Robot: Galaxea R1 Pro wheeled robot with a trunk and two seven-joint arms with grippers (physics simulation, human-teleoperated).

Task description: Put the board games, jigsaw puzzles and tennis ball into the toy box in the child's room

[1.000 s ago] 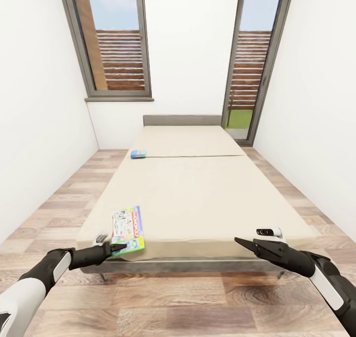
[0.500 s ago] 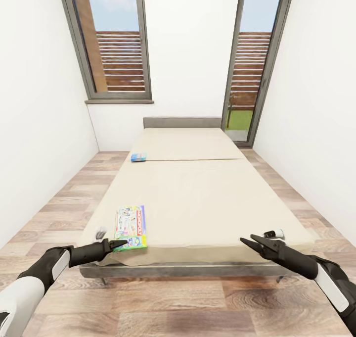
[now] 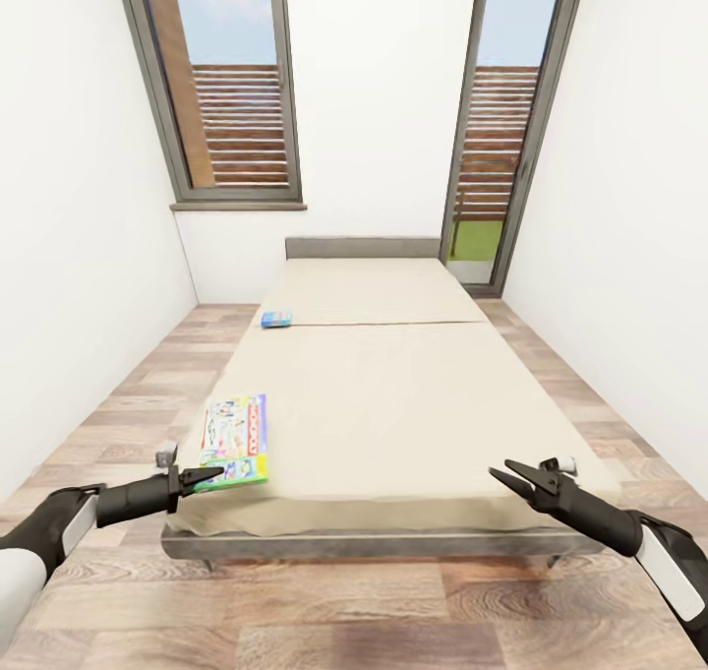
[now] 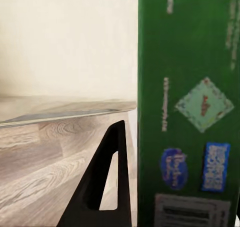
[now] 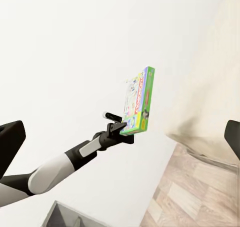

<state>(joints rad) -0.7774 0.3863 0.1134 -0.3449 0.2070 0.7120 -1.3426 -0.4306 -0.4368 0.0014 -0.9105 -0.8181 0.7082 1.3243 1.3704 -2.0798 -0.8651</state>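
Left gripper [image 3: 208, 475] pinches the white-and-green board game [image 3: 235, 443] by its near edge, box seemingly pointing up the bed [image 3: 393, 395]; right gripper [image 3: 513, 477] hangs spread, empty.

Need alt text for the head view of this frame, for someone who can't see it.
The left gripper is shut on a colourful board game box, held at the near left corner of a large beige bed. The right gripper is open and holds nothing at the bed's near right corner. A small blue box lies farther up the bed's left edge, with two tall windows behind.
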